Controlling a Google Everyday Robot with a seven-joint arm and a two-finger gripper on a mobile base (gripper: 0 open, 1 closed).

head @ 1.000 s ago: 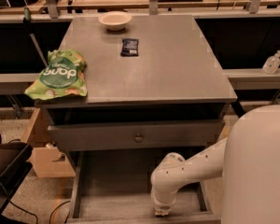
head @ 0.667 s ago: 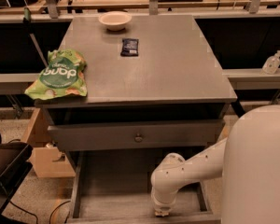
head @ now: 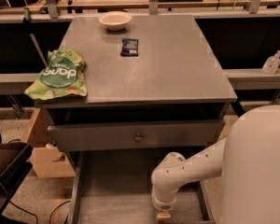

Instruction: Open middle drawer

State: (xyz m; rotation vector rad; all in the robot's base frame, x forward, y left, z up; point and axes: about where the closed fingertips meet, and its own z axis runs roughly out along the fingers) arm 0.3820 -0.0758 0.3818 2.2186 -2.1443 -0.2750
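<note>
Under the top drawer: the middle drawer (head: 114,185) is drawn far out, with its long shallow grey tray running to the bottom edge of the view. Its front and knob are out of sight below that edge.
Top drawer: the top drawer (head: 98,136), the one with the small round knob (head: 138,137), sits only slightly proud of the cabinet.
Gripper: the gripper (head: 163,215) is low at the near end of the tray, at the bottom edge of the view, and hangs from the white arm (head: 184,167).
Grip: cannot tell whether it is clamped on anything or let go, since most of it is cut off.
Change: over the last second the tray has slid a little further out and the arm has shifted slightly.
Meaning: the pull looks finished, and the drawer seems open enough to count. Lifting clear is likely what is left.
Cabinet top: on the cabinet top (head: 177,69) lie a green snack bag (head: 59,74), a pale bowl (head: 115,19) and a dark packet (head: 129,46), all well away from the arm.
</note>
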